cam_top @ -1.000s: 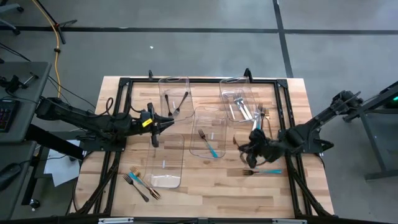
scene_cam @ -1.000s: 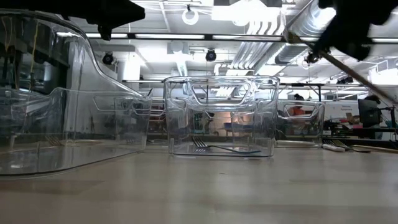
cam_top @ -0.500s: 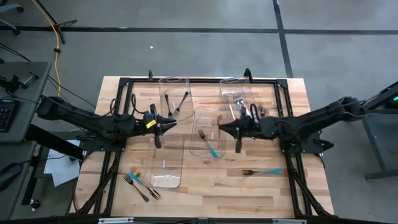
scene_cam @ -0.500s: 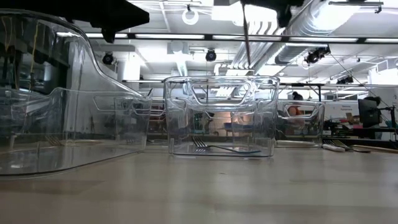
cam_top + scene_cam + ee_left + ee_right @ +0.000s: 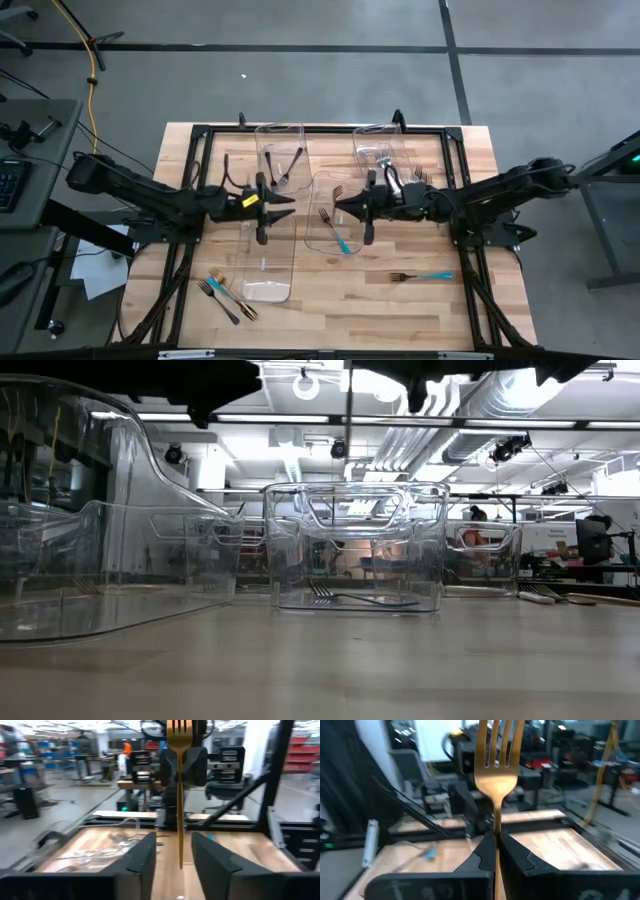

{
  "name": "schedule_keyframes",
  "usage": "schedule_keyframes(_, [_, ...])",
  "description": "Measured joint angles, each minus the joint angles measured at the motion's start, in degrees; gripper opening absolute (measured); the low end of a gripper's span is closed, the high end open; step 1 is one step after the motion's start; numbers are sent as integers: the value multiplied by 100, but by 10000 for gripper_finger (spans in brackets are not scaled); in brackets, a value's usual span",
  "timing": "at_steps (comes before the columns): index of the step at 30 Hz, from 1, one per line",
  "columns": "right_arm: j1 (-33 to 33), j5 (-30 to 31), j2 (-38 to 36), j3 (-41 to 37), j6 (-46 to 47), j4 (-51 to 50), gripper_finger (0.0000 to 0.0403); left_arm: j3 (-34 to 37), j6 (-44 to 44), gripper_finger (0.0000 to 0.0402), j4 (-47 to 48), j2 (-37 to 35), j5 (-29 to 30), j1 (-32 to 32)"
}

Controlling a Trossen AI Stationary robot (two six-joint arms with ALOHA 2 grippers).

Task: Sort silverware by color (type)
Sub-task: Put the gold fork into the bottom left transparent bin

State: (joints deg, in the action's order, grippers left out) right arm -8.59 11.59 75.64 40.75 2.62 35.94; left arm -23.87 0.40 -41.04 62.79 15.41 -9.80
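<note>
Wooden table [image 5: 330, 300] inside a dark frame, grey floor around it, is carrying four clear bins; a workshop with ceiling lights and ducts is showing behind in the low view.

Right gripper [image 5: 343, 206] is hanging over the middle bin [image 5: 335, 182], its fingers [image 5: 512, 852] pinched shut on the stem of a gold fork [image 5: 495, 765], tines pointing up in its wrist view. From above the fork is showing as coppery tines just past the gripper's fingertips.

Left gripper [image 5: 280, 200] is hovering between the far-left bin [image 5: 279, 133] and the near-left bin [image 5: 285, 262], its fingers [image 5: 141, 857] standing parted with nothing between them. In its wrist view the gold fork is hanging in line with the gap but seemingly farther off, held by the other arm.

Contents:
- middle bin: one teal-handled fork [image 5: 337, 231]
- far-left bin: black forks [image 5: 285, 166]
- far-right bin [image 5: 370, 135]: silver forks [image 5: 387, 170], partly covered by the right arm
- loose forks [image 5: 226, 292] near the front left corner
- a teal-handled fork [image 5: 422, 275] lying alone front right

Both grippers are cut off at the top edge of the low view.
</note>
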Motion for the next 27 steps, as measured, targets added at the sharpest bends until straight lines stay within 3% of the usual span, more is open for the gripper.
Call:
schedule_keyframes(3, [-1, -188, 276, 29, 4, 504, 0, -190, -230, 157, -246, 393, -153, 47])
schedule_keyframes(10, [-1, -621, 964, 743, 79, 461, 0, -761, -517, 211, -215, 1219, -261, 129])
schedule_keyframes(20, [6, -609, 1055, 1243, -205, -70, 3, -940, -602, 214, -193, 1399, -1056, 127])
schedule_keyframes(27, [56, -302, 1055, 1188, -262, -295, 2, -940, -485, 214, -209, 1395, -619, 164])
